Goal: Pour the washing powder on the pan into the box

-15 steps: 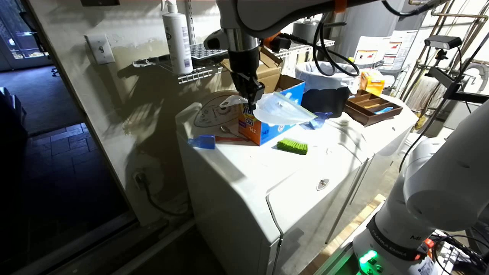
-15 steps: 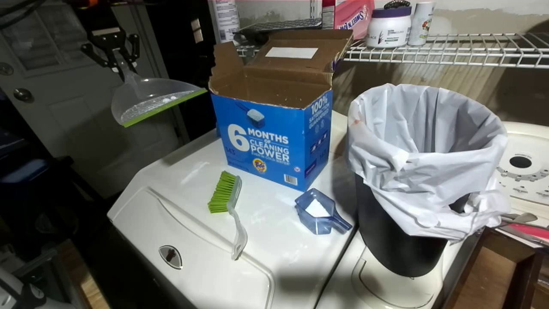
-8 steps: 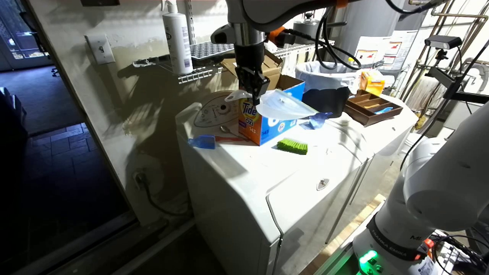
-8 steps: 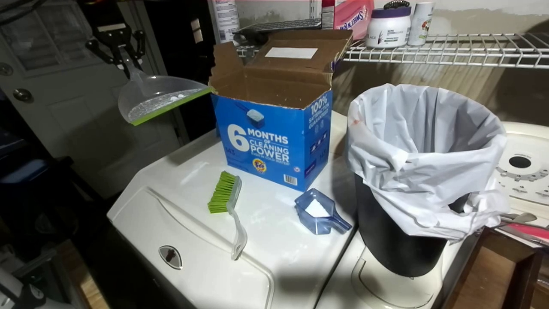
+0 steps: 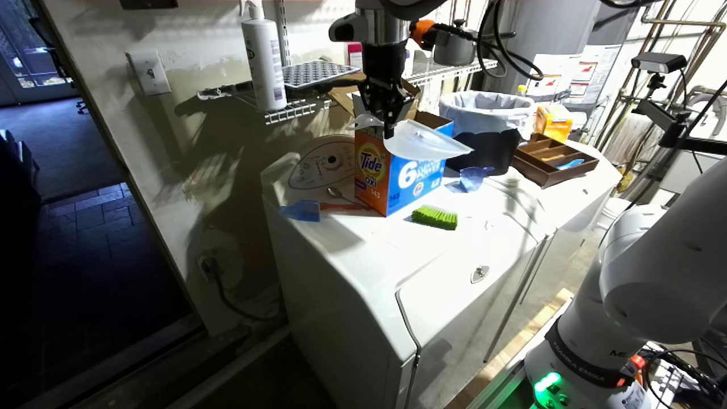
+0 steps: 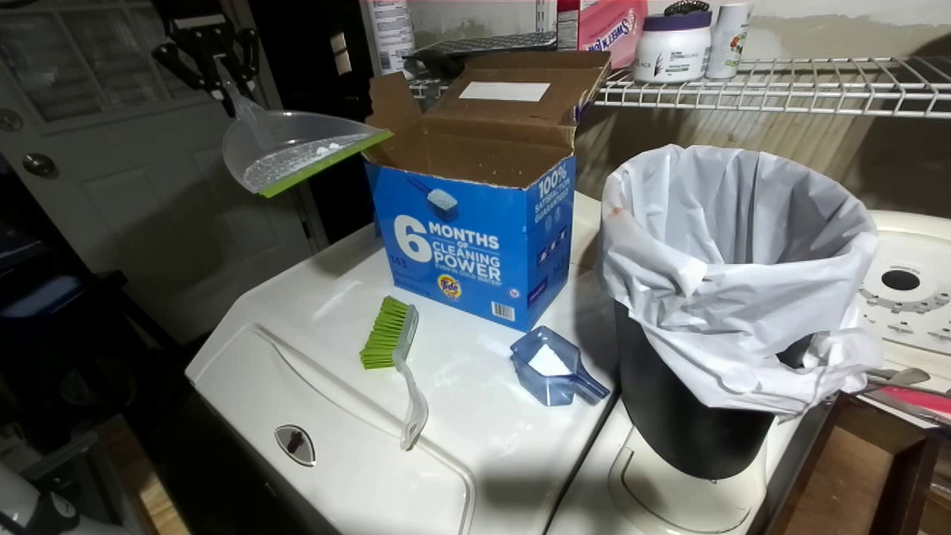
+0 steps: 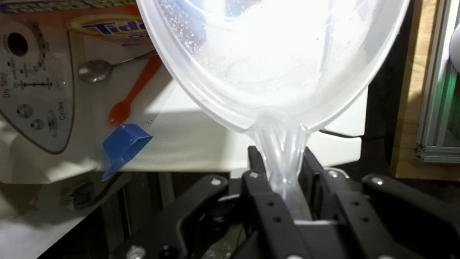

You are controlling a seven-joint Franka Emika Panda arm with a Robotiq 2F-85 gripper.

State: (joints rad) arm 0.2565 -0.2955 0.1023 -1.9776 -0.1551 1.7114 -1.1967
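The pan (image 6: 293, 152) is a translucent whitish dustpan with a green front lip. White powder (image 6: 327, 148) lies on it in small clumps near the lip. My gripper (image 7: 282, 162) is shut on the pan's handle and holds it in the air, roughly level. The box (image 6: 461, 253) stands upright with its brown flaps open; its orange front (image 5: 372, 176) faces the gripper side. In an exterior view the lip's right corner overlaps the box's top left corner. In an exterior view the pan (image 5: 423, 142) hides part of the box's blue side. The box's inside bottom is hidden.
A green brush (image 6: 394, 342) and a blue scoop with powder (image 6: 550, 364) lie on the white machine top. A lined bin (image 6: 691, 401) stands right of the box. A wire shelf (image 6: 780, 96) runs behind. Spoons (image 7: 97, 70) and another blue scoop (image 7: 125, 144) lie by the orange front.
My gripper and the pan have moved up and to the right in both exterior views, closer to the box's top edge. The pan stays held with powder on it.
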